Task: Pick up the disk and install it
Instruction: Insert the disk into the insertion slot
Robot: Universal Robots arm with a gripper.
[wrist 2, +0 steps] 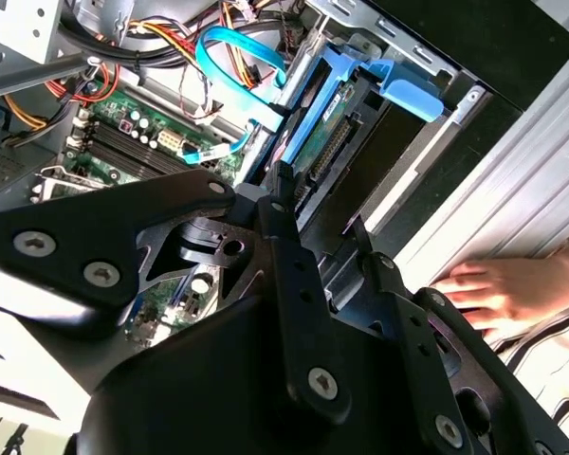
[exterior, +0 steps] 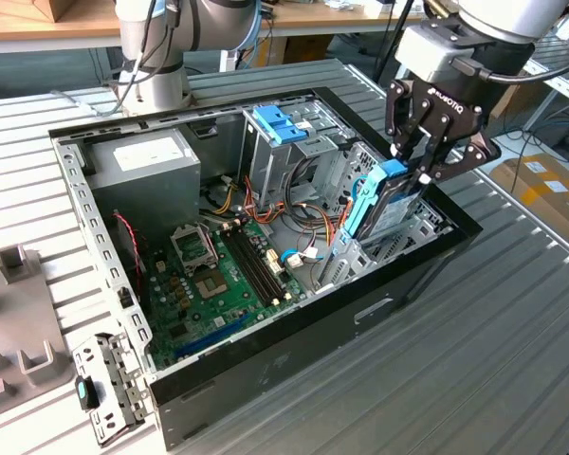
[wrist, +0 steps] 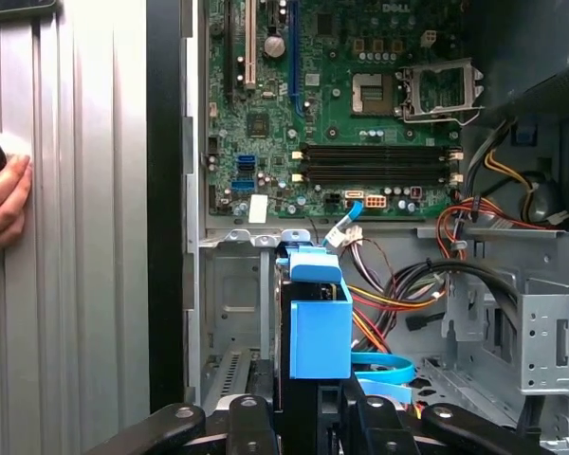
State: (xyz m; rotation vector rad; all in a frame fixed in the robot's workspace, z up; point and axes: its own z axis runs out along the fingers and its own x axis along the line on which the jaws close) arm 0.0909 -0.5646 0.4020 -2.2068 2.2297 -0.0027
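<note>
Okay, my gripper (exterior: 417,163) is clamped on the disk (exterior: 384,204), one finger on each side of its upper edge, jaws closed tight on it. In both wrist views the black fingers (wrist: 251,417) run up to the disk's blue side rail (wrist: 318,327). The disk stands on edge and tilted. Its lower part is down in the metal drive cage (exterior: 419,232), at the case corner on the exterior view's right, and its top is clear above the cage. I cannot tell whether it is fully seated. Just beside the cage are a flat blue cable (wrist 2: 232,66) and a bundle of red, yellow and orange wires (wrist: 398,299). Past those, the green motherboard (exterior: 218,275) lies flat on the case floor, with its memory slots near the cage. Farther in, the grey power supply (exterior: 147,161) with a white sticker sits in the back corner, and a light-blue latch (exterior: 280,123) tops the upper bay next to it. The black case (exterior: 266,365) lies open on the ribbed table (exterior: 474,360). A person's hand (wrist 2: 493,289) rests on the table just outside the case wall. A loose metal bracket (exterior: 109,384) lies by the near corner. Another arm's base (exterior: 152,57) stands behind the case.
</note>
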